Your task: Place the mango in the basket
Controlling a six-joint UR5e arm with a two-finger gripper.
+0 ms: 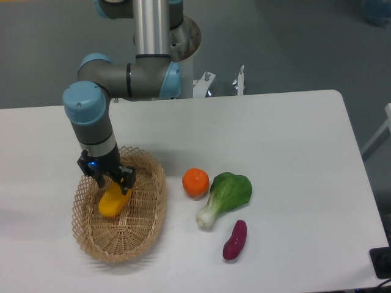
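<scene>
Here the arm points straight down, pincer [114,182] clamped on the mango [114,201] inside the basket [153,210].

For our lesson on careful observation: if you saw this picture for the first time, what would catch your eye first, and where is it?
The eye goes first to the robot arm's gripper reaching down into the wicker basket at the left, its fingers around a yellow-orange mango over the basket's floor. Next come the bright items on the white table to the right: an orange, a green bok choy beside it, and a purple sweet potato nearer the front edge.
</scene>
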